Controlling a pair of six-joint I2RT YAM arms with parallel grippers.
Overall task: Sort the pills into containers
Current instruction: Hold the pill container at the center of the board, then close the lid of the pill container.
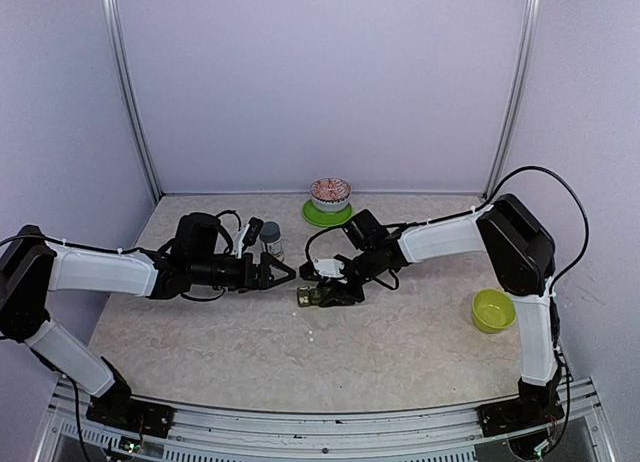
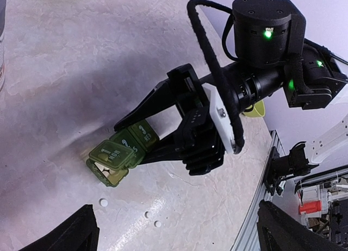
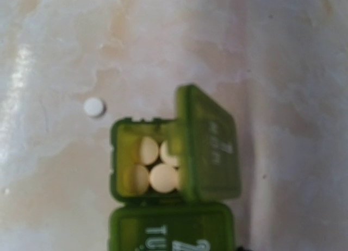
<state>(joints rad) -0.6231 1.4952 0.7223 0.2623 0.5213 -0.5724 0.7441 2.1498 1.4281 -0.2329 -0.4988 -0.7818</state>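
The containers [image 1: 308,297] are a dark green strip of three lidded compartments lying mid-table. In the left wrist view the containers [image 2: 111,156] have the end compartment's lid half raised. Several white pills [image 3: 163,177] lie inside that compartment. My right gripper [image 1: 330,290] reaches in from the right, and its black fingers [image 2: 147,107] lie against both long sides of the strip. Three loose pills [image 2: 103,202] lie on the table in front of the strip, and one loose pill [image 3: 94,107] shows beside the open compartment. My left gripper [image 1: 276,274] hovers open just left of the strip, holding nothing.
A lime-green bowl [image 1: 493,310] sits at the right. A patterned bowl on a green plate [image 1: 329,194] stands at the back centre. A small bottle with a grey cap [image 1: 271,238] stands behind my left gripper. The table's metal front rail [image 2: 263,191] runs close by.
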